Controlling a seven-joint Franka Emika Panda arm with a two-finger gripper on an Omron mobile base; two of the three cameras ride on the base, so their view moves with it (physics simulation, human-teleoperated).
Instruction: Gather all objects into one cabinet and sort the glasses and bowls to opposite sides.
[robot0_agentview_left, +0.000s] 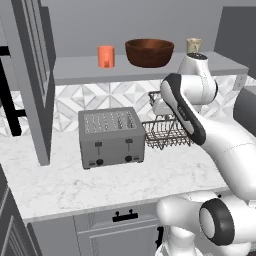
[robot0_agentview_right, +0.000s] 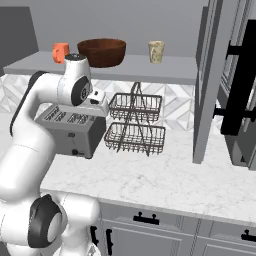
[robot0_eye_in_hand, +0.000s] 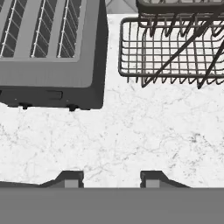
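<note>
Well above the open gripper (robot0_eye_in_hand: 111, 179), bowl (robot0_agentview_left: 149, 52) sits shelved.

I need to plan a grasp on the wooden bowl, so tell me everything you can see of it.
The bowl is wide, deep and dark brown, with a rounded body and a wood-like grain. Its rim is thick and its inside is a lighter reddish brown; from here it looks empty. It stands upright on the grey shelf, between the orange mug and the cream mug, apart from both. Only the shelf touches it.
</note>
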